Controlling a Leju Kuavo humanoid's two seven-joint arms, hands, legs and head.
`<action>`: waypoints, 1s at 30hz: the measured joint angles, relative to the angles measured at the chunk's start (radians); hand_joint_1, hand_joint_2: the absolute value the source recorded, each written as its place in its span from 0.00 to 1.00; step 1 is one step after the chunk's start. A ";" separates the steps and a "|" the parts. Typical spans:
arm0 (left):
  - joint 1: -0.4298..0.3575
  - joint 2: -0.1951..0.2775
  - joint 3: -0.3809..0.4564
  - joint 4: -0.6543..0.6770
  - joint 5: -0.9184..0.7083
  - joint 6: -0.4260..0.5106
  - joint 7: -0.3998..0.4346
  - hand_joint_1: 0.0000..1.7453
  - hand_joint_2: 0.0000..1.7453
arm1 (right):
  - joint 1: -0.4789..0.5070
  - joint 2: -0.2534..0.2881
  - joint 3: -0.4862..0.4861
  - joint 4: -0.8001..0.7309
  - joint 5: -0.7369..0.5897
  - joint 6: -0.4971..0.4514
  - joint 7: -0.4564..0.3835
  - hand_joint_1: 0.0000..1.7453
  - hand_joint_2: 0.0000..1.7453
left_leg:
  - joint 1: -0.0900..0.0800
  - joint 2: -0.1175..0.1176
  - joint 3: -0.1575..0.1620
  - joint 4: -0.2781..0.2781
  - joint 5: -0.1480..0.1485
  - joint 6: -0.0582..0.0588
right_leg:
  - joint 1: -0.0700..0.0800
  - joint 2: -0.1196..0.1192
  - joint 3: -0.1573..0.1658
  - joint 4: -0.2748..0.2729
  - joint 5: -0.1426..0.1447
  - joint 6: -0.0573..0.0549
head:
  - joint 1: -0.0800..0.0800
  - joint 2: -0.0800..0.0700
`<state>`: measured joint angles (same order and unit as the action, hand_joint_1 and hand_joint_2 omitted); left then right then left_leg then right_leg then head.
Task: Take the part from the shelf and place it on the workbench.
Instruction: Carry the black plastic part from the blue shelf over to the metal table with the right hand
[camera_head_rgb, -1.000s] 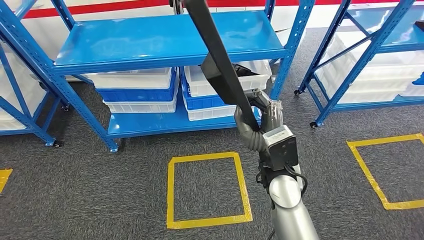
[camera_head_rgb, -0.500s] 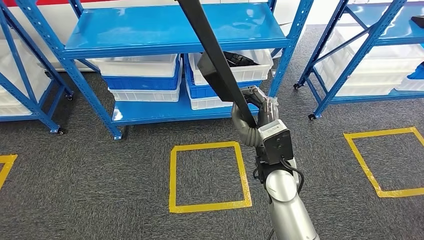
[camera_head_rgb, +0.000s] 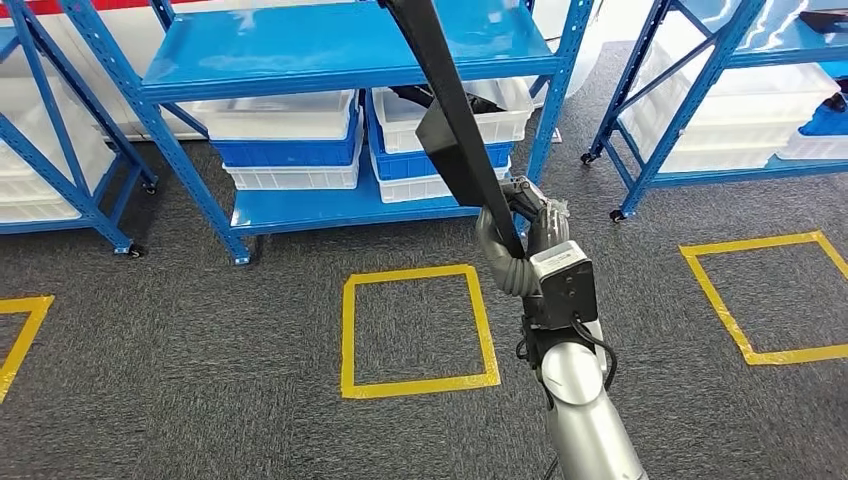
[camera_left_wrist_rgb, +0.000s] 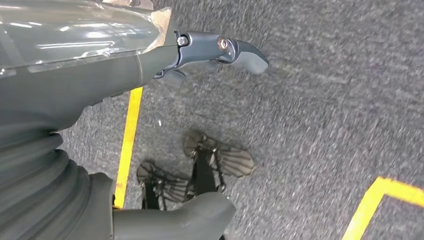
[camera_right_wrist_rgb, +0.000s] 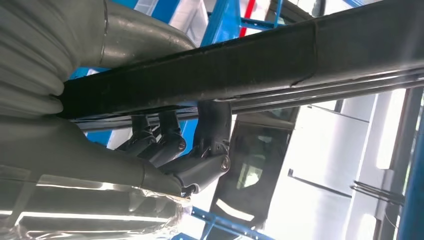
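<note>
The part (camera_head_rgb: 455, 110) is a long black bar with a wider flap along one side. In the head view it slants from the top edge down to my right hand (camera_head_rgb: 525, 232), which grips its lower end in front of the blue shelf (camera_head_rgb: 330, 50). The right wrist view shows the bar (camera_right_wrist_rgb: 250, 65) lying across the palm with dark fingers (camera_right_wrist_rgb: 210, 130) curled around it. My left hand (camera_left_wrist_rgb: 125, 70) hangs over the grey carpet, one finger (camera_left_wrist_rgb: 235, 49) stretched out and the thumb (camera_left_wrist_rgb: 190, 220) apart, holding nothing.
White and blue bins (camera_head_rgb: 290, 140) are stacked on the shelf's lower level, and one white bin (camera_head_rgb: 500, 105) holds more black pieces. A second blue shelf (camera_head_rgb: 720, 70) stands at the right. Yellow tape squares (camera_head_rgb: 345, 330) (camera_head_rgb: 715, 300) mark the carpet.
The whole picture has shifted, so the camera has moved: the shelf and tape squares sit higher in the frame. My right hand still grips the black bar.
</note>
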<state>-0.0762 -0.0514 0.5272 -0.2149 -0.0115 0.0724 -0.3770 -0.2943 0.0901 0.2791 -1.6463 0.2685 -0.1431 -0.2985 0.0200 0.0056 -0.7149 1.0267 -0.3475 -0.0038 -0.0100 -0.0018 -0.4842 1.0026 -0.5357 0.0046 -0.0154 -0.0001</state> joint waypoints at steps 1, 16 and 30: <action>0.001 0.000 0.000 0.001 -0.002 0.004 -0.002 0.00 1.00 | 0.000 0.000 0.000 0.001 0.000 0.000 0.000 1.00 1.00 | 0.002 -0.001 -0.010 0.029 -0.043 -0.005 | -0.004 -0.002 -0.010 -0.001 0.011 -0.012 | -0.001 0.000; 0.006 0.003 0.023 0.000 0.006 0.034 -0.026 0.00 1.00 | -0.047 -0.010 0.007 0.058 -0.042 0.000 -0.010 1.00 1.00 | -0.007 -0.002 0.187 -0.037 -0.132 0.046 | 0.010 -0.004 -0.152 0.046 0.099 0.012 | 0.002 0.000; 0.010 -0.001 0.031 0.000 0.010 0.023 -0.037 0.00 1.00 | -0.058 -0.019 0.015 0.094 -0.047 0.000 -0.023 1.00 1.00 | -0.004 0.000 0.104 -0.023 -0.067 0.045 | -0.014 0.004 -0.050 -0.004 0.050 0.021 | 0.004 0.000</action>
<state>-0.0667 -0.0524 0.5585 -0.2148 -0.0014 0.0957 -0.4139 -0.3523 0.0713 0.2938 -1.5524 0.2213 -0.1429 -0.3215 0.0161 0.0054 -0.6107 1.0038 -0.4149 0.0411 -0.0236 0.0026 -0.5342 0.9986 -0.4854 0.0256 -0.0111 -0.0001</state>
